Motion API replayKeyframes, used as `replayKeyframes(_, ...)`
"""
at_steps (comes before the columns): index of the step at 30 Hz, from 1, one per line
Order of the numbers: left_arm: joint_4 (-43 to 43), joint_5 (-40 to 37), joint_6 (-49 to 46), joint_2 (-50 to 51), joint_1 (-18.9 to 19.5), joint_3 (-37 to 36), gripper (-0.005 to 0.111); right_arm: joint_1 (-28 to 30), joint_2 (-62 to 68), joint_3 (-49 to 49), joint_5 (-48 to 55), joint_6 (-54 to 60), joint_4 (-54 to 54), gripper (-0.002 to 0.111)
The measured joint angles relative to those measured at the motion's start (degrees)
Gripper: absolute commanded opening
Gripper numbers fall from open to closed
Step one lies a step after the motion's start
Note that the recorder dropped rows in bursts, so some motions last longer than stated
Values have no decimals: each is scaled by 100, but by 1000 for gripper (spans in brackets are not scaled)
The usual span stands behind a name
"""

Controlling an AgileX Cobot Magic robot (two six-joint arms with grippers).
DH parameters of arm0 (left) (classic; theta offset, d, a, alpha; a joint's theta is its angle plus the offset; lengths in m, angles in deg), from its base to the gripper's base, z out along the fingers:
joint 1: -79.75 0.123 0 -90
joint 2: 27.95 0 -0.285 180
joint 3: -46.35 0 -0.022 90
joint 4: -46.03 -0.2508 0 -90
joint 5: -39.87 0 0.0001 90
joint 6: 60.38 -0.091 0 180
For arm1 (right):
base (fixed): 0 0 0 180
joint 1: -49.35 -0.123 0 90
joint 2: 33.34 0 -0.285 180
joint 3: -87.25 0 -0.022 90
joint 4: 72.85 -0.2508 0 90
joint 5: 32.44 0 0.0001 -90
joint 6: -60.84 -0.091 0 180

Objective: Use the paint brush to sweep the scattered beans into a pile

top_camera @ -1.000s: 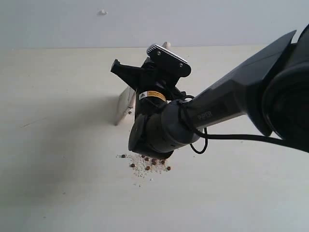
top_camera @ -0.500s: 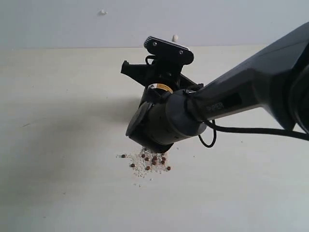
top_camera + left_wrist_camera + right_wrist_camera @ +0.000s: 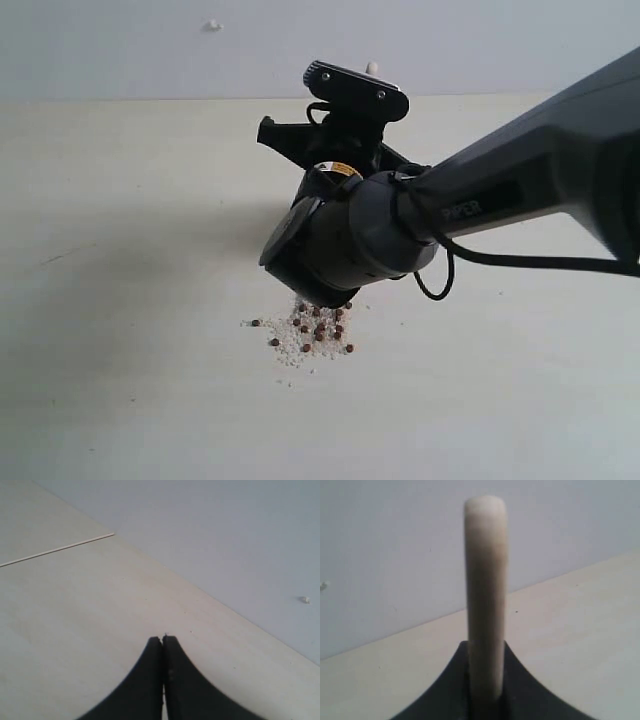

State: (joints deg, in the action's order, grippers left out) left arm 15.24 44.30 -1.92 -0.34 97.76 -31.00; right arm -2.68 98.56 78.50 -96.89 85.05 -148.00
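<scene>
The beans lie in a small pile (image 3: 312, 332) of dark reddish-brown beans and whitish grains on the pale table, just below the right arm's bulky wrist (image 3: 350, 235). My right gripper (image 3: 485, 647) is shut on the paint brush handle (image 3: 485, 575), which stands up pale and rounded between the jaws. In the exterior view only the handle's tip (image 3: 372, 68) peeks above the wrist camera; ferrule and bristles are hidden behind the arm. My left gripper (image 3: 162, 640) is shut with nothing in it, over bare table, and does not show in the exterior view.
A black cable loop (image 3: 435, 285) hangs off the right arm. A thin seam line (image 3: 60, 549) crosses the tabletop. A small white speck (image 3: 211, 25) sits on the grey wall behind the table.
The right wrist has lifted and shifted slightly right. The brush head, visible left of the wrist a second ago, is now hidden, and more of the bean pile shows beneath the arm.
</scene>
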Motion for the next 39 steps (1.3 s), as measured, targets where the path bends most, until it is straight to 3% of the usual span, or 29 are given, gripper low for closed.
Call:
replayKeyframes(12, 0, 0, 0, 0, 0, 0, 0, 0, -62, 0, -49, -354, 0, 0)
replayKeyframes(20, 0, 0, 0, 0, 0, 0, 0, -11, -526, 0, -49, 158, 32, 0)
replayKeyframes(25, 0, 0, 0, 0, 0, 0, 0, -57, -1067, -479, -25, 85, 266, 0)
replayKeyframes(39, 0, 0, 0, 0, 0, 0, 0, -57, -2720, -3075, -98, -2106, 3467, 0)
